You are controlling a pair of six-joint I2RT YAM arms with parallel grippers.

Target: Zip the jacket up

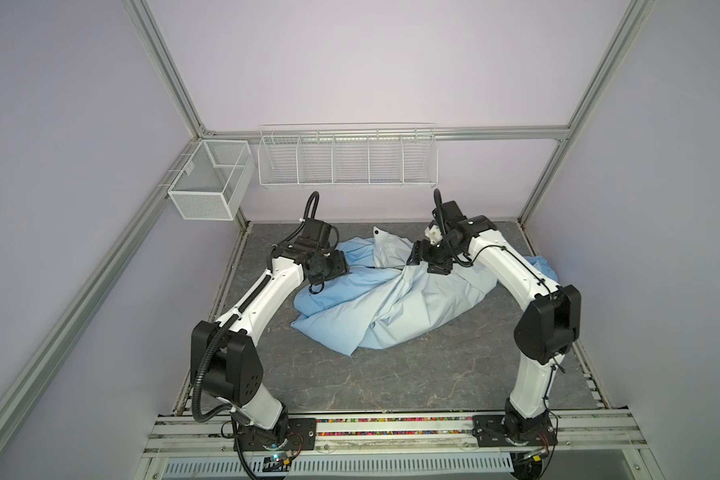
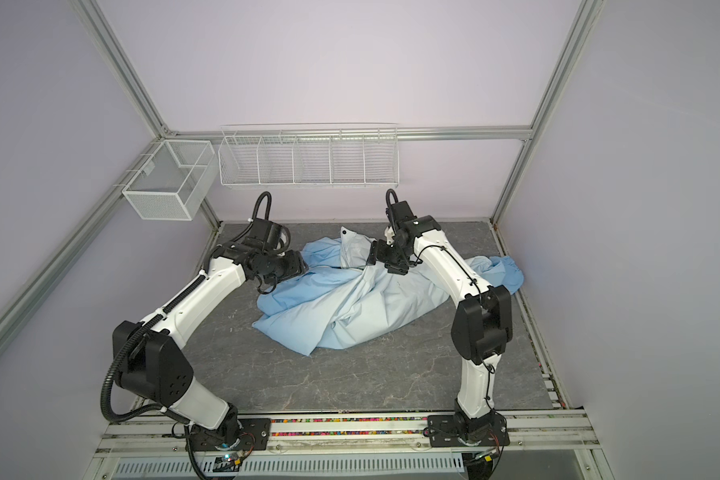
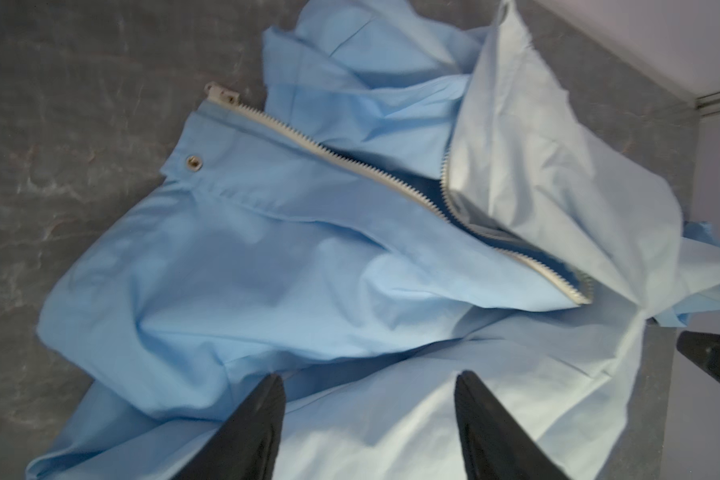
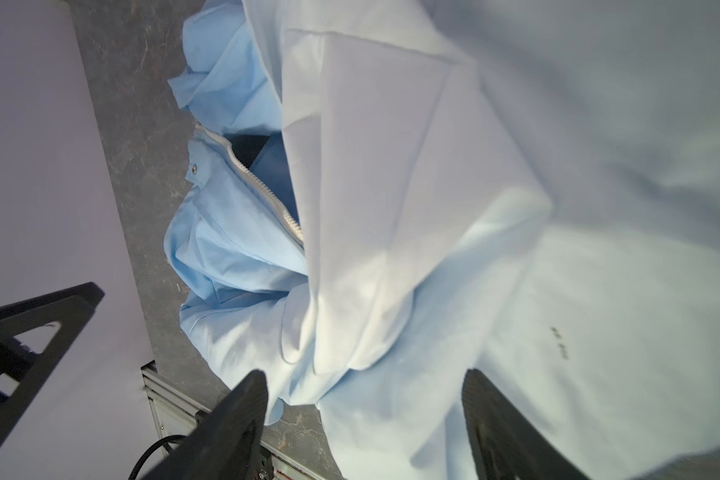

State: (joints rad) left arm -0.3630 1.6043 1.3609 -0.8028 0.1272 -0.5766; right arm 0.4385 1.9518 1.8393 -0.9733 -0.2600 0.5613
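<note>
The jacket (image 1: 391,299) (image 2: 350,307) lies crumpled on the grey table, light blue on the left and pale whitish toward the right. In the left wrist view its white zipper (image 3: 350,162) runs unzipped between two parted flaps, with a small snap (image 3: 193,162) beside it. The zipper (image 4: 262,187) also shows in the right wrist view, partly under a pale fold. My left gripper (image 3: 371,376) (image 1: 342,269) is open just above the jacket's left part, with nothing between its fingers. My right gripper (image 4: 366,374) (image 1: 413,254) is open over the jacket's back right part and holds nothing.
A long white wire rack (image 1: 348,156) hangs on the back frame and a white mesh basket (image 1: 208,178) on the left frame above the table (image 1: 350,382). One jacket sleeve (image 1: 543,268) reaches the table's right edge. The back wall is close behind both grippers.
</note>
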